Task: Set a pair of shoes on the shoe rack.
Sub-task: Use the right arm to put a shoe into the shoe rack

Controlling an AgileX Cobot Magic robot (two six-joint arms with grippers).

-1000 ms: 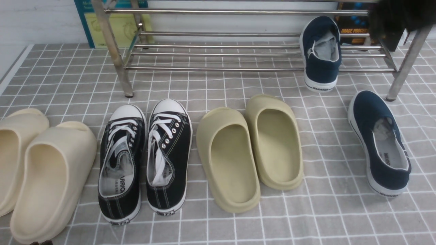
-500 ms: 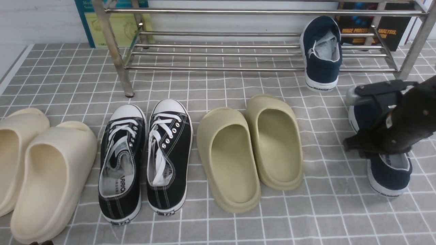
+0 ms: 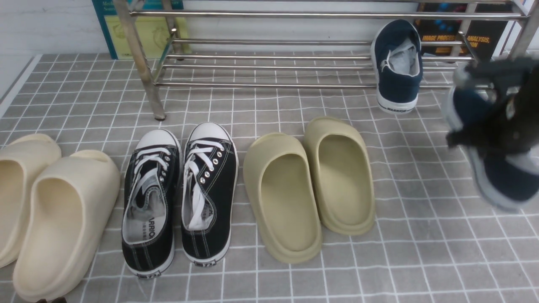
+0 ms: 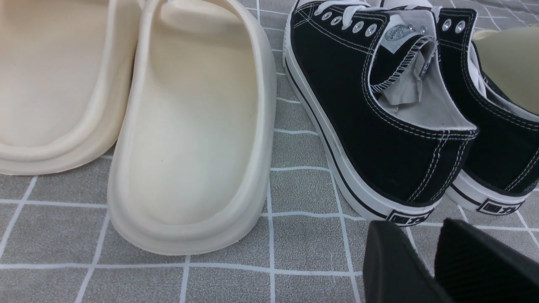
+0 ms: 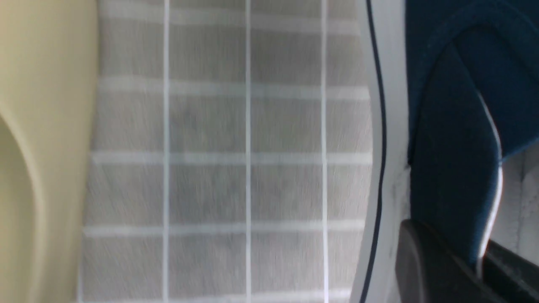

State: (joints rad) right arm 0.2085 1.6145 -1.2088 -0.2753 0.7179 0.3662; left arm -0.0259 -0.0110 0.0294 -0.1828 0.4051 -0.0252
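Observation:
One navy shoe (image 3: pixel 396 63) rests on the lower tubes of the steel shoe rack (image 3: pixel 269 67), toe toward the wall and heel overhanging the front tube. The other navy shoe (image 3: pixel 505 181) hangs blurred above the floor at the far right, in front of the rack's right leg. My right gripper (image 3: pixel 497 126) is shut on it. In the right wrist view the fingers (image 5: pixel 429 261) pinch the shoe's navy side wall (image 5: pixel 450 168) beside its white sole. My left gripper (image 4: pixel 425 261) is low at the near left, in front of the shoes, open, with only floor between its fingers.
Black lace-up sneakers (image 3: pixel 179 202), olive slides (image 3: pixel 311 185) and cream slides (image 3: pixel 54 219) stand in a row on the grey checked cloth in front of the rack. Books (image 3: pixel 143 29) lean against the wall behind the rack. The rack's right leg (image 3: pixel 522 38) is close to the lifted shoe.
My right arm came down from the rack's top right onto the navy shoe on the floor, shut on its side, and has lifted it up and toward the rack.

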